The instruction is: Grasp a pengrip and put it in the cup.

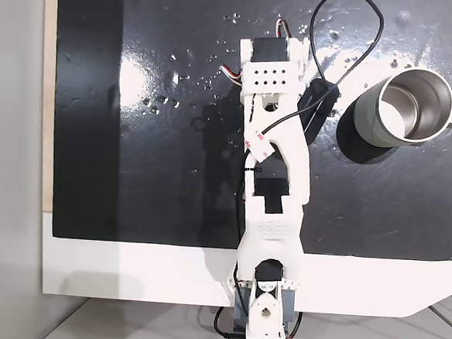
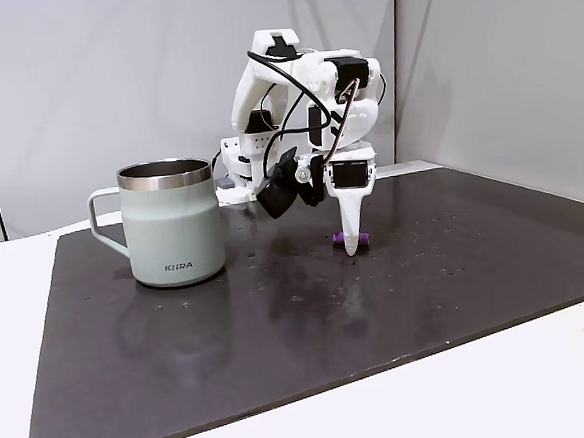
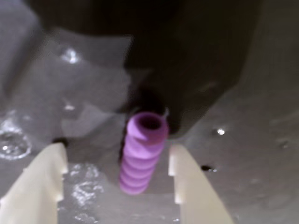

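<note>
The light-purple ribbed pengrip [image 3: 140, 158] lies on the black mat between my two white fingers [image 3: 42, 182]. It sits nearer the right finger in the wrist view, with a gap on each side. My gripper [image 3: 117, 151] is open and points straight down at the mat; in a fixed view its tip [image 2: 351, 247] rests right at the pengrip [image 2: 360, 238]. The grey-green cup [image 2: 173, 232] stands upright to the left of the arm there, handle turned away from it. From above, the cup [image 1: 367, 117] is at the upper right with nothing in its steel inside.
The black mat [image 1: 133, 171] carries small shiny droplets [image 1: 157, 101] around the arm's wrist [image 1: 271, 72]. A black cable [image 1: 351, 39] loops between arm and cup. The arm's base [image 1: 266, 312] sits on the white table edge. Grey walls [image 2: 492, 65] stand behind.
</note>
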You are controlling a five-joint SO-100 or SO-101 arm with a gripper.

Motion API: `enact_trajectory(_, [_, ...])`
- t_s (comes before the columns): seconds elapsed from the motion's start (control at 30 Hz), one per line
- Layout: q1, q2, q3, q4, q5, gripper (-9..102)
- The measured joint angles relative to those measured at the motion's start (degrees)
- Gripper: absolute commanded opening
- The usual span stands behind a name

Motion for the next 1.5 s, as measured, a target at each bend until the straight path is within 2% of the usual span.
enact_trajectory(0.2, [0.2,-1.1,-1.2,0.3,-0.6,0])
enact_trajectory(0.5, [1.2,-1.1,-1.2,2.0,-1.1,0])
enact_trajectory(0.67, [2.0,3.4,-1.2,6.9,-4.7,0])
enact_trajectory(1.03, [8.4,22.5,-0.3,14.9,-18.6,0])
enact_trajectory(1.5, [28.4,28.5,-4.8,16.1,-46.1,0])
